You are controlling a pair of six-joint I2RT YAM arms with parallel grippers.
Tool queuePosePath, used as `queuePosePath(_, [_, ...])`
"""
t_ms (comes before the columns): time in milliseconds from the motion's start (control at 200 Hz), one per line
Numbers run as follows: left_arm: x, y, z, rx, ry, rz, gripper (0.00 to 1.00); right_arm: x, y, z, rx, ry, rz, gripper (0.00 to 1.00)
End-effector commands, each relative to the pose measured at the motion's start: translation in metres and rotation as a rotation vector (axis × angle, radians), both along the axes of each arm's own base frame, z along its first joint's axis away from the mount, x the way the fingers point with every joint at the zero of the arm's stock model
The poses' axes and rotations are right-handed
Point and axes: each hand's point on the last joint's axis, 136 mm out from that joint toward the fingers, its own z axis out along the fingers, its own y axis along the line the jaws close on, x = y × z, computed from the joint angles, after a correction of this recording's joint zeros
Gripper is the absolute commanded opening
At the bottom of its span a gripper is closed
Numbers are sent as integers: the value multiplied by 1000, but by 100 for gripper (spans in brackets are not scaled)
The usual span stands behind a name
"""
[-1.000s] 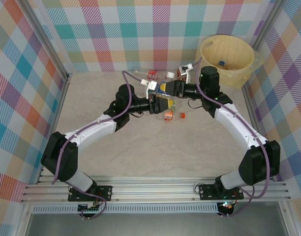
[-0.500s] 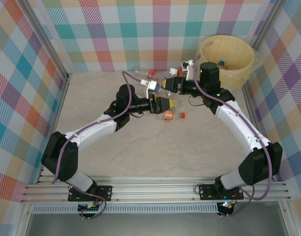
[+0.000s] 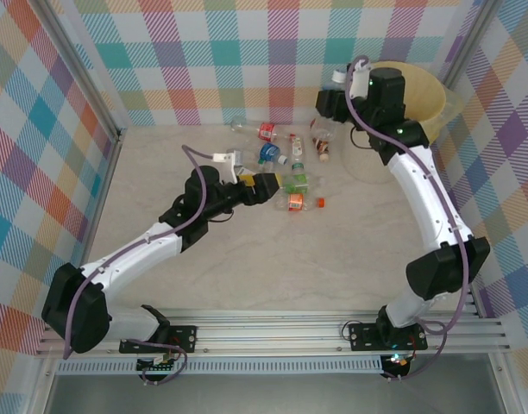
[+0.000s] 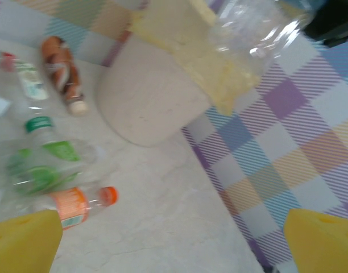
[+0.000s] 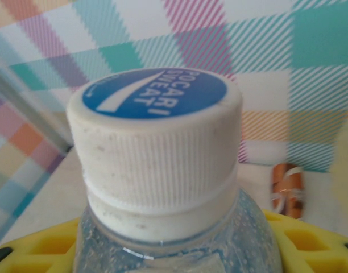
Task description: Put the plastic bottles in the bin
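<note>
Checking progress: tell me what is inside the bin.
The bin shows its pale-yellow inner wall on the right. The right arm covers the rest, so any bottles inside are hidden.

This was a robot test cell in a lab. Checked walls [image 3: 204, 60] closed in a pale table [image 3: 273, 267] beyond and beside the jaws, and bare aluminium rails [image 3: 273, 332] ran well behind them.

About eight bottles [image 3: 294, 181] (one held), one bin [image 3: 426, 86].
</note>
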Motion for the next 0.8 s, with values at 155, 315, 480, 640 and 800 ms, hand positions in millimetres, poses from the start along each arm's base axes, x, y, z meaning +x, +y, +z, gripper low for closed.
queuePosePath(155, [6,39,-33,67,83,220,100,48,-86,28,-156,-68,-278,53])
queuePosePath(315, [7,54,-47,80,122,304,100,72,-136,31,-196,-64,-413,53])
queuePosePath(480, [9,64,-52,110,129,354,100,94,-187,25,-303,-58,-566,54])
queuePosePath(640, [12,78,-63,117,163,442,100,108,-235,10,-479,-38,-700,54])
queuePosePath(800, [17,83,-68,138,189,483,100,116,-262,-11,-548,3,-745,54])
